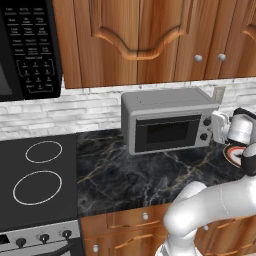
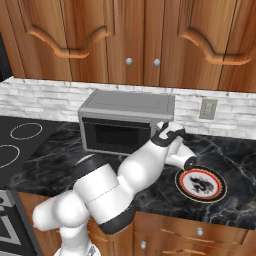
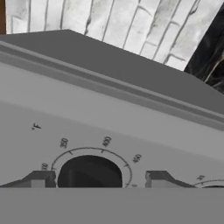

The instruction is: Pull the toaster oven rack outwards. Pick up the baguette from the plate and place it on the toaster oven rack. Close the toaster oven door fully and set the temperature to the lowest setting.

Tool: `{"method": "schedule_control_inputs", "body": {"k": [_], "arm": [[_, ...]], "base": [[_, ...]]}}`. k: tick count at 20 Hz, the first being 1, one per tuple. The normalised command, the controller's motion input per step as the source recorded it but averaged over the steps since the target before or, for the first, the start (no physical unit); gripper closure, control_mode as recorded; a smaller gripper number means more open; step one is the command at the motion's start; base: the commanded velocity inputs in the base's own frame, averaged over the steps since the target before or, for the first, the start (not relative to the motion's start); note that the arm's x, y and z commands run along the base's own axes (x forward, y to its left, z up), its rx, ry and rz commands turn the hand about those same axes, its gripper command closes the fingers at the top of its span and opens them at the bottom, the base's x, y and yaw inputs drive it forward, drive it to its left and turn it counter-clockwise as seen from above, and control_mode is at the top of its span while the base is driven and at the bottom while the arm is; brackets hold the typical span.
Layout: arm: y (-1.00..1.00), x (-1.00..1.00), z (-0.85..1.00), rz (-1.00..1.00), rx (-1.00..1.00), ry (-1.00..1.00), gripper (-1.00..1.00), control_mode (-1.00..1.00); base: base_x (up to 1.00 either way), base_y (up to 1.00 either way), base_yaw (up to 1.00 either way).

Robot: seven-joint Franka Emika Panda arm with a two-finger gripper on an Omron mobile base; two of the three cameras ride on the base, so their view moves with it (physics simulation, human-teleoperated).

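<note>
The white arm rises from its base, bends at a bulky elbow and reaches forward with the forearm stretched level. The wrist is turned so the gripper points straight ahead, rolled somewhat to one side. Its two dark fingertips stand parted, one on each side of a dark round knob, neither pad clearly pressing on it.

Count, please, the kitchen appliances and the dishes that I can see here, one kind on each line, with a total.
Toaster oven: 1
Microwave: 1
Stove: 1
Plate: 1
Total: 4
</note>
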Motion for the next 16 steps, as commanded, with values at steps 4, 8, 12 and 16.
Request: {"method": "schedule_control_inputs", "body": {"k": [4,8,12,16], "arm": [[0.0,0.26,0.0,-0.01,0.0,-0.01,1.0,-1.0],[0.0,0.16,0.0,-0.01,0.0,-0.01,1.0,-1.0],[0.0,0.16,0.01,0.0,0.0,0.0,1.0,-1.0],[0.0,0.18,0.17,0.0,0.0,0.0,1.0,-1.0]], "base": [[0.0,0.0,0.0],[0.0,0.0,0.0],[0.0,0.0,0.0],[0.0,0.0,0.0]]}}
